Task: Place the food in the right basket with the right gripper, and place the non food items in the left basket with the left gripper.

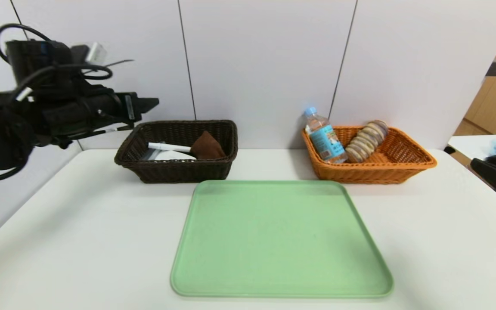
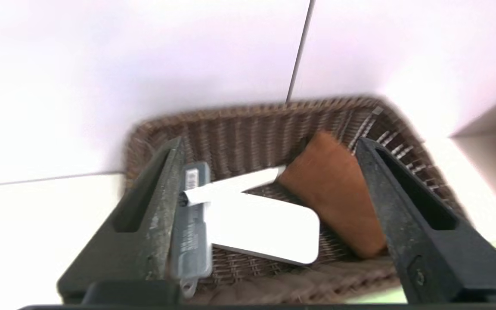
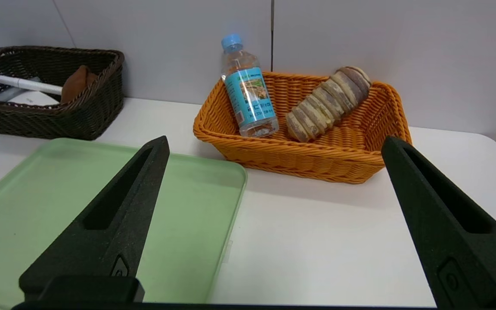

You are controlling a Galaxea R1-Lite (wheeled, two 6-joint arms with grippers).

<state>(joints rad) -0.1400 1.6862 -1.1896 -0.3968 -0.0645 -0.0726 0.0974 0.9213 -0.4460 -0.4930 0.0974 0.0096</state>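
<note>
Dark brown wicker forms the rectangular left basket (image 1: 177,168), standing on the white table (image 1: 80,241) at roughly eleven o'clock from the flat light-green plastic tray (image 1: 280,241). Inside it lie four non-food items: a white marker pen (image 1: 168,147) resting across the top, a flat white rounded-corner pad (image 2: 265,228) on the basket floor, a small grey stick-shaped device (image 2: 192,232) alongside the pad, and a brown pouch (image 1: 207,145) leaning against the basket's far right corner. The pen's tip touches the pouch.

The orange wicker right basket (image 1: 373,170) stands at about one o'clock from the tray. It holds a clear plastic water bottle with a blue cap and blue label (image 1: 323,137), tilted against the near left wall, and just beside it a long sliced bread loaf (image 1: 366,141) propped diagonally toward the back rim.

The left gripper (image 2: 269,185) is raised above the left basket, at about ten o'clock from the tray; its jaws stand wide apart and grip nothing, the basket contents visible between them. The right gripper (image 3: 274,150) is raised at the table's right edge, near four o'clock from the right basket, jaws spread wide and empty.
</note>
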